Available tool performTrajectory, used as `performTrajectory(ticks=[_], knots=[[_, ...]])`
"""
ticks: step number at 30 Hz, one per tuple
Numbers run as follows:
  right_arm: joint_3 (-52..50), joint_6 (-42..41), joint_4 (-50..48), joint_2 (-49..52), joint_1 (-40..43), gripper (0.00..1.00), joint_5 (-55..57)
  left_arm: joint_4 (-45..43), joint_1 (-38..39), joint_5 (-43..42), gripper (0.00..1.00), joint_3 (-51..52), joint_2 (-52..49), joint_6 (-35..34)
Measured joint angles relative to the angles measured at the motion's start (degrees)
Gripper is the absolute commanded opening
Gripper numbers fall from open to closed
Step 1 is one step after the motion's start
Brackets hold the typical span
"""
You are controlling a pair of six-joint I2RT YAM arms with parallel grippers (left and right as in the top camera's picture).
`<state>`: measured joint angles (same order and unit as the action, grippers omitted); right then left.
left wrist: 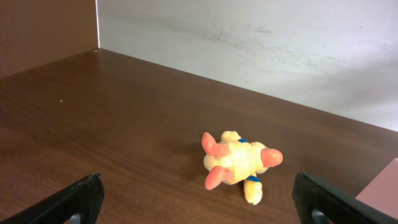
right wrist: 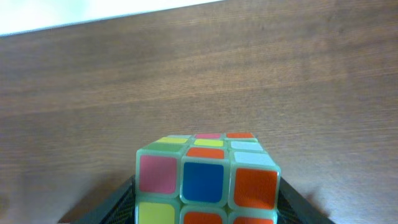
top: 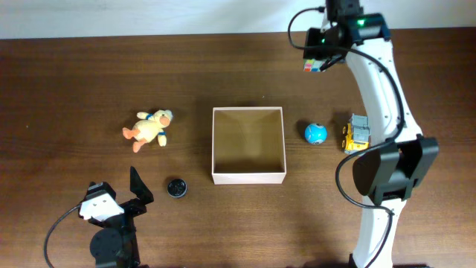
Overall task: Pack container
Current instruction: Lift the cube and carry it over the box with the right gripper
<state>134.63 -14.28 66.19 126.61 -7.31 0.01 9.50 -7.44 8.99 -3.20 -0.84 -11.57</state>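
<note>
Your right jaws were clamped on the cube (top: 314,65), beyond the far-right corner of the container (top: 249,178) sitting centre of the counter (top: 89,67) — you wanted it carried level over the open top, lowered in, then released. Left jaws gaped empty, near-left of it.

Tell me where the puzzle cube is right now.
The puzzle cube is held in the right gripper, near the table's far edge on the right in the overhead view, beyond the box and blue ball.

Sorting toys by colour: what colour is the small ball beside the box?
Blue, with paler markings; the ball shows only in the overhead view.
</note>
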Motion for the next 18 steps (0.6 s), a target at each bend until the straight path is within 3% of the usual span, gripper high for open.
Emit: performTrajectory(ticks=[7, 18], knots=[[9.3, 0.0, 11.9, 0.0, -3.2, 0.53, 0.1, 0.0, 0.0, 0.0, 0.99, 0.0, 0.0, 0.0], [10.2, 0.0, 21.6, 0.0, -15.2, 0.53, -2.5, 0.0, 0.0, 0.0, 0.99, 0.0, 0.0, 0.0]])
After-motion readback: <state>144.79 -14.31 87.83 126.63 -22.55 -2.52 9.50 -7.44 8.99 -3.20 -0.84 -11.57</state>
